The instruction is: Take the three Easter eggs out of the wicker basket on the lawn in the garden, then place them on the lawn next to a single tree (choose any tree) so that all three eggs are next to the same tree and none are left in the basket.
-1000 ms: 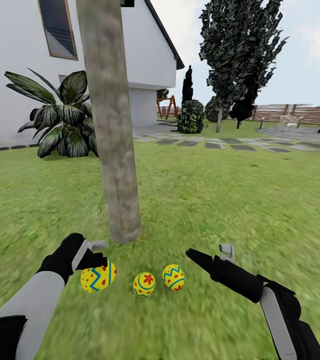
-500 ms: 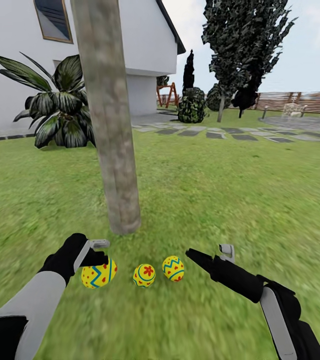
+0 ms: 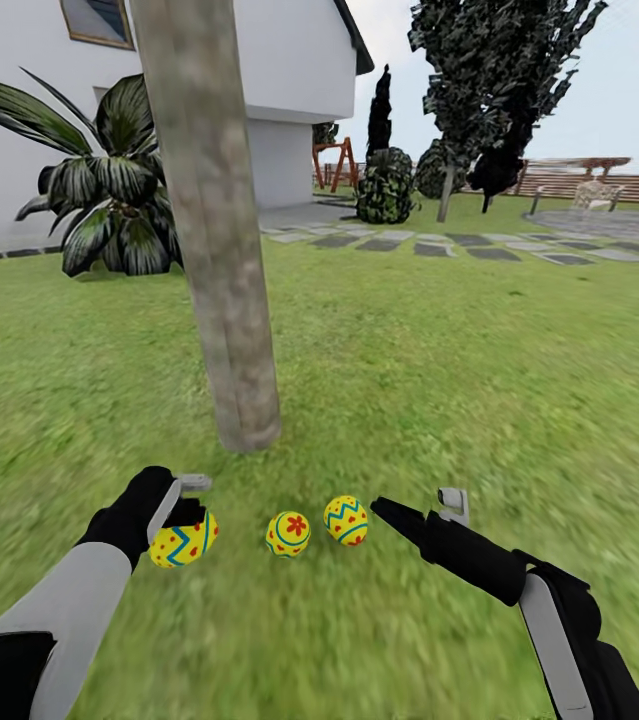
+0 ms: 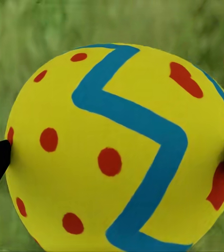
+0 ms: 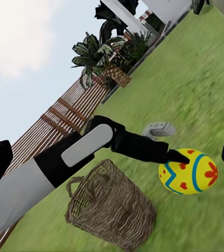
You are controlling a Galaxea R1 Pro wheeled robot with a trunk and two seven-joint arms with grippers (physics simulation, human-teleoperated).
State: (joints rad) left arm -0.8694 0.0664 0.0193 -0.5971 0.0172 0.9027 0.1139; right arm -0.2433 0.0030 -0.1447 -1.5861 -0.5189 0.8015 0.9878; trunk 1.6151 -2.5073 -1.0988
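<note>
Green lawn (image 3: 439,380) everywhere, grey-brown tree (image 3: 214,250) trunk left of centre. Two Easter eggs (image 3: 288,533) already sit on the grass below its base, so nearly done. Left gripper (image 3: 191,508) clamps the third egg (image 3: 183,540) lower left, fingertips on both sides; right gripper (image 3: 411,507) spread wide, empty.

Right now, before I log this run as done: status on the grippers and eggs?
Left gripper shut on third egg, low at the lawn. Right gripper open, empty. Two eggs down by tree. Nothing obstructing.
</note>
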